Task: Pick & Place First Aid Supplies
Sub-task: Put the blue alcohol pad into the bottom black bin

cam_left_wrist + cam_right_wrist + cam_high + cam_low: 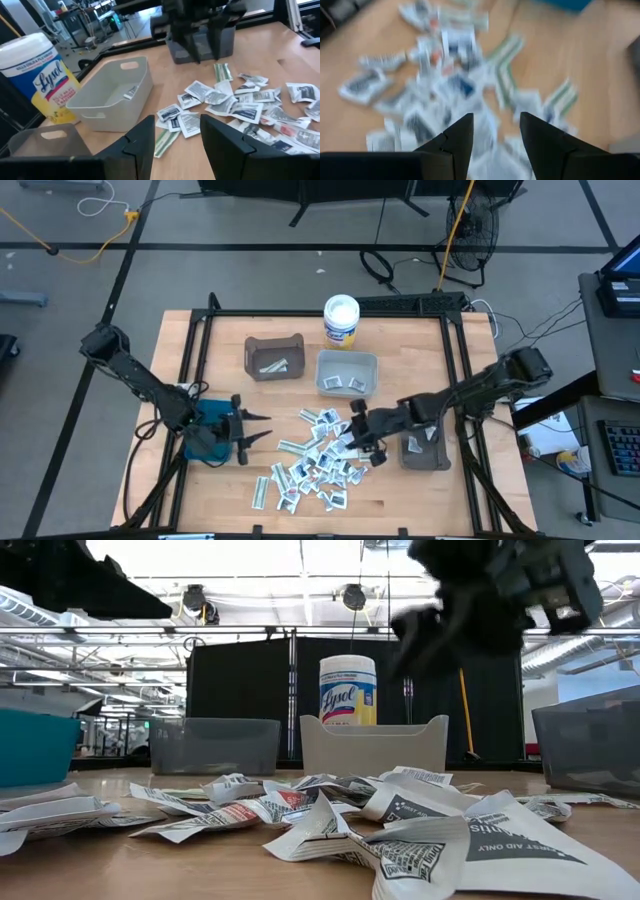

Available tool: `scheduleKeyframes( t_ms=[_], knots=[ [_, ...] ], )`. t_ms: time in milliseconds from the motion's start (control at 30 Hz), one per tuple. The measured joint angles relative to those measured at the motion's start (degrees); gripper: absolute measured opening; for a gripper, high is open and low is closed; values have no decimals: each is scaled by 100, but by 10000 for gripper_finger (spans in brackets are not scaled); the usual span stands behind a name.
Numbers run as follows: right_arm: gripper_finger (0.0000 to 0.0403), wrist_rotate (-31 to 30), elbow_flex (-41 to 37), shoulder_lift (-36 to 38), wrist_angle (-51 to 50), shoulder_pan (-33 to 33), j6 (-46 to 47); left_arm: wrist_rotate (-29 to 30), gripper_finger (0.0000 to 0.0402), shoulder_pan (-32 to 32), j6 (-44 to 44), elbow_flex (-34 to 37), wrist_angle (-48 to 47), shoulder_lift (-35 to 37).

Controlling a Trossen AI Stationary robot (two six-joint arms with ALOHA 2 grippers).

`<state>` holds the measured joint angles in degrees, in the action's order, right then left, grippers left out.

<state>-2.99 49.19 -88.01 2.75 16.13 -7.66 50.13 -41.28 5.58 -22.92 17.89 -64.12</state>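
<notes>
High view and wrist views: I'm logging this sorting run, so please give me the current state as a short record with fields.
left gripper: open, empty, beside the teal bin, at the left edge of the pile
right gripper: open, empty, above the pile's right side
packets: loose heap on the table's front middle
brown bin: holds a few packets
white bin: holds a few packets
grey bin: at the right, some packets inside
wipes tub: upright behind the bins
</notes>
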Motion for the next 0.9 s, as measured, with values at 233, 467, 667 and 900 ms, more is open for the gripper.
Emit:
scheduleKeyframes(
  t_ms=[233,467,667,900],
  knots=[
    [155,33,9,-102,-690,-319,1039,-105,161,2,89,0,-2,0],
    [155,257,9,-235,-822,-519,2239,-103,161,4,111,0,42,0],
    [155,331,-3,-536,-828,-519,2579,-103,161,4,101,0,39,0],
    [155,322,15,-756,-675,-526,2723,-103,161,4,99,0,36,0]
  ],
)
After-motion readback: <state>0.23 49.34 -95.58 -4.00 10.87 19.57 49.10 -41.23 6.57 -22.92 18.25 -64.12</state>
